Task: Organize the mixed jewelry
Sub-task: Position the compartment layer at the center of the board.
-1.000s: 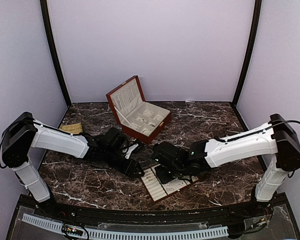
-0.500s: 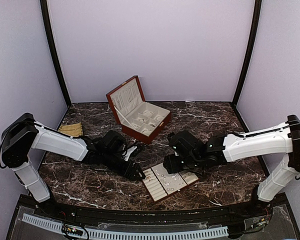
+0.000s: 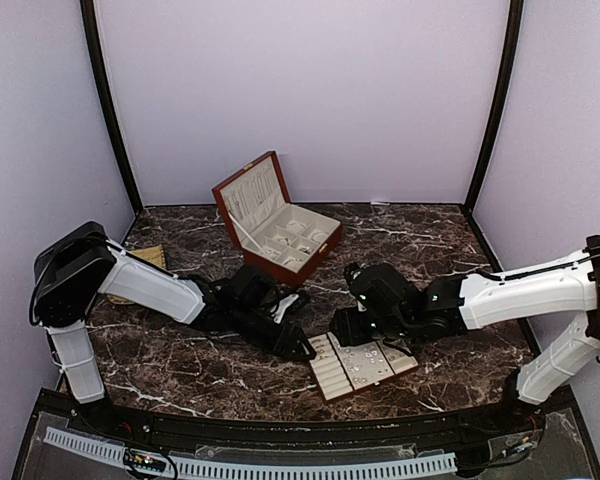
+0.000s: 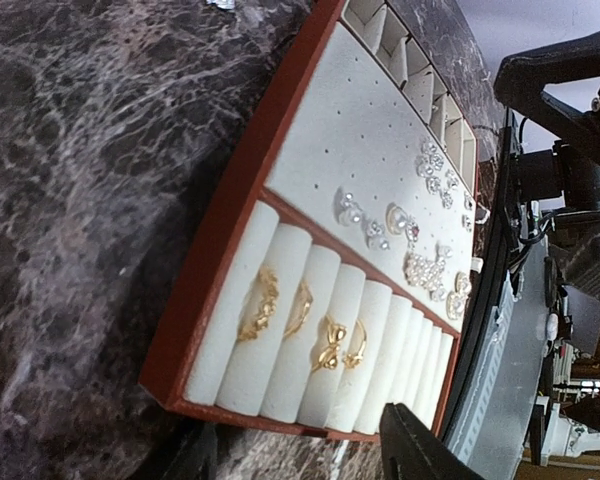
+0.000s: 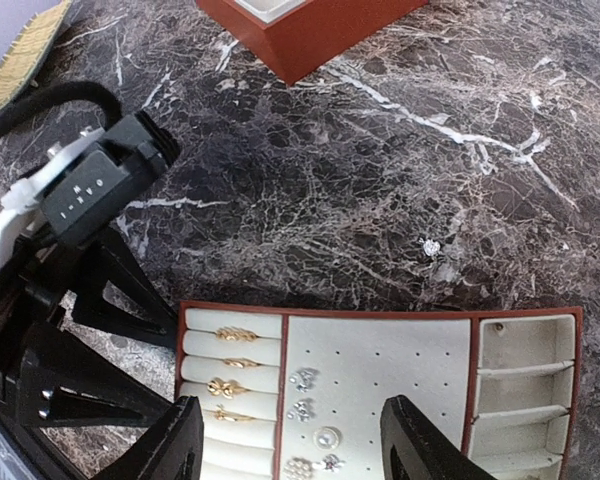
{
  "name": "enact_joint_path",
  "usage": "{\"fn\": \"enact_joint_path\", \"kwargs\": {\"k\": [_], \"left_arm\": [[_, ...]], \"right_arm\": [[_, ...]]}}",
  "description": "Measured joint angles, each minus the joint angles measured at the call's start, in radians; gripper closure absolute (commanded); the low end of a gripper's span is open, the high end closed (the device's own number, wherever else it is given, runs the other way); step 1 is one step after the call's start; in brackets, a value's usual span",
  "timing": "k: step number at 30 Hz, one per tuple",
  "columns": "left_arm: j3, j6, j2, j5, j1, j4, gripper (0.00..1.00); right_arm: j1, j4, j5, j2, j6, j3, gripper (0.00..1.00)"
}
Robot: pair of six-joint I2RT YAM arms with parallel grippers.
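While both jaws gape empty, the jewelry (image 5: 301, 408) lies on the tray (image 5: 380, 360) beneath the right jaws.

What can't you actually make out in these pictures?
Top view: the jewelry on the tray is too small to tell apart.
Right wrist view: the wooden box is cut off by the top edge; the loose shiny piece is too small to identify.

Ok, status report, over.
Left gripper, right gripper open, empty. Jewelry mostly on tray; one loose piece on table. Nothing blocking it.
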Motion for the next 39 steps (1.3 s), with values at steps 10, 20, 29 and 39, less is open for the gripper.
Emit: {"fn": "enact_joint_path", "kwargs": {"k": [10,20,29,39], "left_arm": [[0.005,0.059,-0.072,-0.101,-0.021,-0.060,0.41],[-0.100,0.158,-0.357,-0.356,-0.102,-0.345,0.55],[-0.235,0.090,-0.475,-0.407,-0.084,-0.435,0.51],[-0.232,0.112,-0.606,-0.333,0.276,-0.403,0.45]], "right_arm": [[-0.010,0.046,0.022,-0.051,0.005,-0.051,0.37],[-0.017,0.117,0.025,-0.066,0.006,-0.080,0.36],[0.013,0.204,-0.119,0.018,-0.123,-0.042,0.42],[0.169,0.267,-0.278,0.294,-0.347,0.166,0.54]]}}
